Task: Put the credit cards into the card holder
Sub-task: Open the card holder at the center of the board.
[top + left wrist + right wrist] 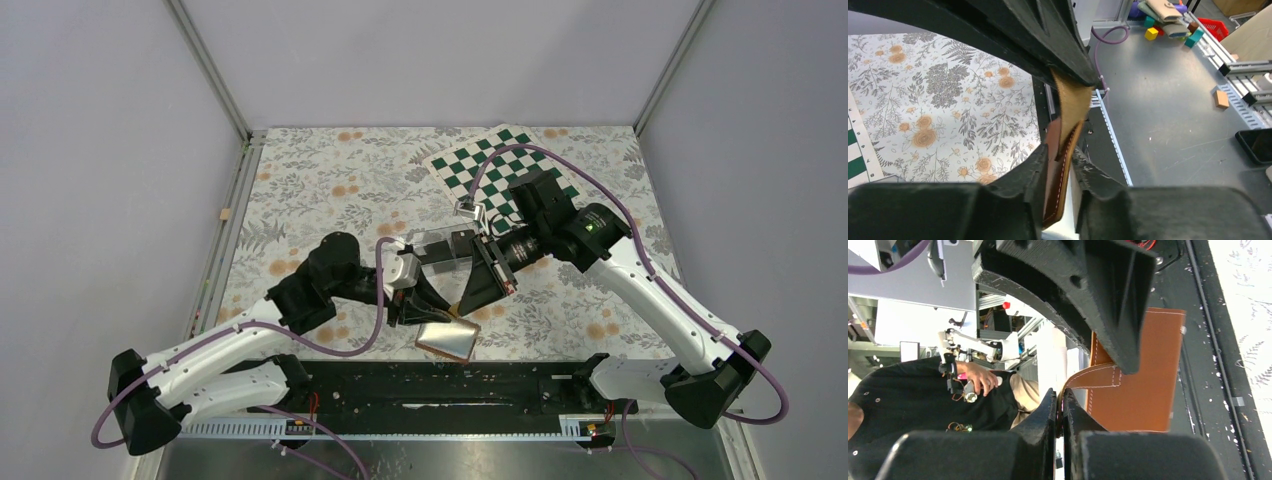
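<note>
The tan-brown card holder is held up above the table's near edge, between both grippers. My left gripper is closing on one cover edge; in the left wrist view the stitched leather edge stands between its fingers. My right gripper is shut on the card holder's snap tab; in the right wrist view the tab curls from the brown cover into the closed fingers. No credit cards can be made out in any view.
A clear plastic box sits just behind the grippers. A green-and-white checkered mat lies at the back right on the floral cloth. The black rail runs along the near edge.
</note>
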`<action>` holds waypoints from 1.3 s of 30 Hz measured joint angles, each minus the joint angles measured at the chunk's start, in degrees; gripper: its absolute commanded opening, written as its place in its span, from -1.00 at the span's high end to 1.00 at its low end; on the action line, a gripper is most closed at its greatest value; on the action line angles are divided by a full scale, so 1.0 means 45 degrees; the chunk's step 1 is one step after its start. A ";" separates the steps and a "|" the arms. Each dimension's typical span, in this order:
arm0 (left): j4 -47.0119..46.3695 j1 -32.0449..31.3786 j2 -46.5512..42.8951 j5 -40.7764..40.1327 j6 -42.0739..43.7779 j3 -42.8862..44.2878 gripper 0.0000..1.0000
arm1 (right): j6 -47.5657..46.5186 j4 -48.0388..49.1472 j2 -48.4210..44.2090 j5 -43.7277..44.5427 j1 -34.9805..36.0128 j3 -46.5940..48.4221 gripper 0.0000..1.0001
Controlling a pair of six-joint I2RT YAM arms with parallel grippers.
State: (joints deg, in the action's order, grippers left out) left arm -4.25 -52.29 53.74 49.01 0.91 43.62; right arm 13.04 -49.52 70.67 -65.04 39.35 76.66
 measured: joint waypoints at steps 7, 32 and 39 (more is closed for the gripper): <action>0.1506 -0.0010 -0.0180 -0.0636 0.0141 0.0131 1.00 | -0.0078 -0.0092 -0.0053 0.1447 -0.0039 0.0039 -0.53; 0.1880 0.0010 0.0529 -0.1433 -0.4425 0.2055 1.00 | 0.0466 0.1928 -0.1428 0.2317 -0.0117 -0.1666 0.59; 0.1875 0.0189 0.0301 -0.2531 -0.5027 0.2059 -0.60 | 0.0976 0.2540 -0.1350 0.2113 -0.0121 -0.1685 1.00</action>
State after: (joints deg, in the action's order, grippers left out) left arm 4.19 -51.44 55.09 37.63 -21.71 52.88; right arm 17.43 -38.09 64.60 -55.53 38.81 69.08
